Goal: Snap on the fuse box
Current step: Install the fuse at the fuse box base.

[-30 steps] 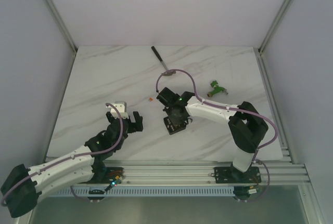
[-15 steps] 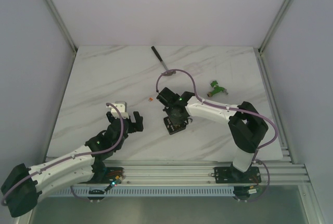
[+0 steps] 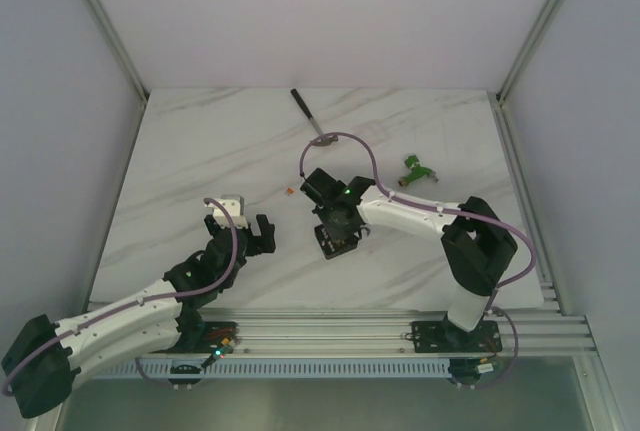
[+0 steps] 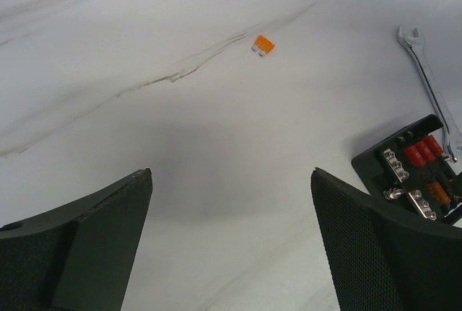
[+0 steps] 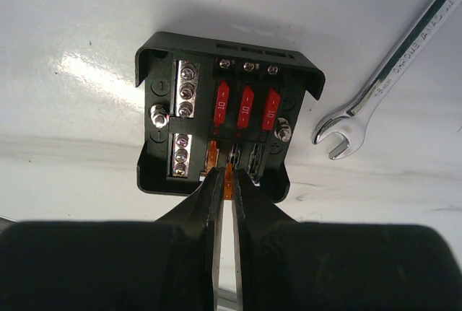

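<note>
The fuse box [image 5: 216,123] is a black open box with three red fuses in its far row and an orange fuse in its near row. It lies mid-table in the top view [image 3: 330,243] and at the right edge of the left wrist view [image 4: 415,174]. My right gripper [image 5: 229,177] is shut on an orange fuse [image 5: 229,181], held edge-up over the box's near row. In the top view the right gripper [image 3: 338,223] is directly above the box. My left gripper [image 4: 231,181] is open and empty, left of the box [image 3: 250,234].
A steel wrench [image 5: 393,73] lies beside the box; it also shows in the left wrist view [image 4: 431,87]. A loose orange fuse [image 4: 263,45] lies on the marble [image 3: 288,191]. A green connector [image 3: 417,171] is at the right. A dark-handled tool [image 3: 305,109] lies at the back.
</note>
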You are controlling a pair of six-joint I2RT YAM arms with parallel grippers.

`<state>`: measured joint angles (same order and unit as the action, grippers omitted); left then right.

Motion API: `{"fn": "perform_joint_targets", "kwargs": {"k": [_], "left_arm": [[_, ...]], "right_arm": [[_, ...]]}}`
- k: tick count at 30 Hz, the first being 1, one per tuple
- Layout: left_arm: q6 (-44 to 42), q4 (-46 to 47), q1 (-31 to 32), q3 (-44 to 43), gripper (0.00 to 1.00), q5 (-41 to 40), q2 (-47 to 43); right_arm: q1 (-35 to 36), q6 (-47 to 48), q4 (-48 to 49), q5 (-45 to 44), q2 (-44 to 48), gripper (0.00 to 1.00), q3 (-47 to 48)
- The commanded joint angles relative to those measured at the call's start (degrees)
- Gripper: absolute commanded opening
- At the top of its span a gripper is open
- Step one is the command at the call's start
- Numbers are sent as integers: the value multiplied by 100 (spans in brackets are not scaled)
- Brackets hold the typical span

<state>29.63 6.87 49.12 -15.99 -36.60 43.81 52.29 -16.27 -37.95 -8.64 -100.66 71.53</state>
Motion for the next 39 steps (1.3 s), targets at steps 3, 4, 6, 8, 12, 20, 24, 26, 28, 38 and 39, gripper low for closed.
{"fn": "perform_joint_targets", "kwargs": {"k": [3, 4, 6, 8, 12, 20, 24, 26, 28, 38, 39], "left_arm": [[-62, 169, -21, -27, 100, 78, -48], [-62, 173, -18, -27, 100, 82, -56], [-62, 174, -25, -27, 100, 83, -57], [-62, 174, -26, -22, 100, 82, -56], [-62, 174, -25, -27, 100, 83, -48], [-62, 174, -21, -36, 100, 91, -48], [-65, 170, -27, -35, 100, 92, -45], [-58, 174, -26, -36, 100, 92, -47], [-62, 174, -26, -35, 100, 92, -48], [-53, 174, -28, -44, 100, 92, -22], [-54, 174, -26, -51, 100, 92, -15]], "right_arm": [[35, -60, 6, -81, 12, 0, 44], [34, -53, 23, -78, -3, 0, 45], [33, -51, 34, -101, -23, 0, 39], [35, -51, 39, -136, -45, 0, 35], [31, -60, 39, -155, -96, 0, 8], [35, -68, 50, -158, -197, 0, -25], [35, -77, 54, -171, -255, 0, -39], [35, -84, 53, -182, -274, 0, -50], [35, -87, 56, -193, -285, 0, -60], [35, -109, 66, -172, -328, 12, -51], [35, -112, 67, -165, -333, 12, -58]]}}
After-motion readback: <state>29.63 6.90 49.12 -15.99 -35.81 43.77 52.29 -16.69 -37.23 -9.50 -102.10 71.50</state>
